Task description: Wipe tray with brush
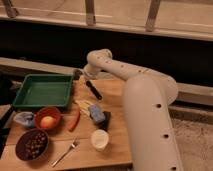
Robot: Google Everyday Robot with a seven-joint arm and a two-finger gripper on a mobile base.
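Observation:
The green tray sits at the back left of the wooden table and holds nothing. The brush has a black handle that slants over the table just right of the tray, with its upper end at my gripper. My gripper is a tan shape just right of the tray's far right corner, at the end of the white arm. It holds the brush. The brush's head shows just left of the gripper.
A blue sponge lies on a black block, with a yellow item and a red chili beside it. A red bowl, a dark bowl of nuts, a fork and a white cup are in front.

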